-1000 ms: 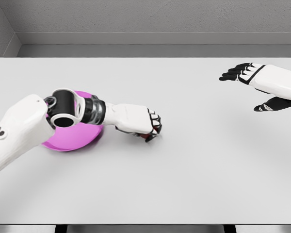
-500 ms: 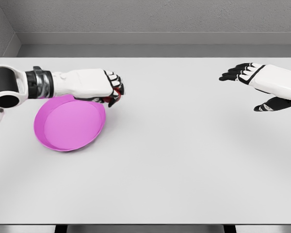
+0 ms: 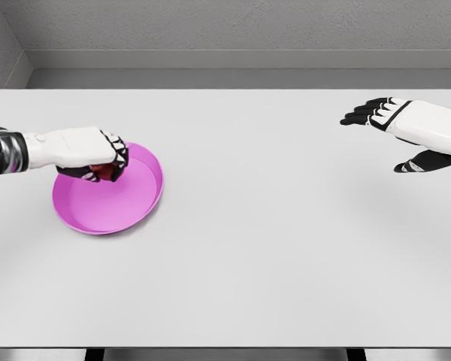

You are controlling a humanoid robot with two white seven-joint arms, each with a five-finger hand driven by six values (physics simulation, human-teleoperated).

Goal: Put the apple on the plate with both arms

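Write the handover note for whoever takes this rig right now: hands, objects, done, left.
Left hand: shut on the apple, of which only a sliver of red shows under the fingers; it hangs over the far left part of the plate.
Right hand: open, holding nothing, raised at the right edge of the view, well away from the plate.
Plate: pink, on the left side of the table.
Done: apple grasped and brought over the plate.
Left: lower it, open the fingers, withdraw the arm. Whether the apple already touches the plate cannot be told.
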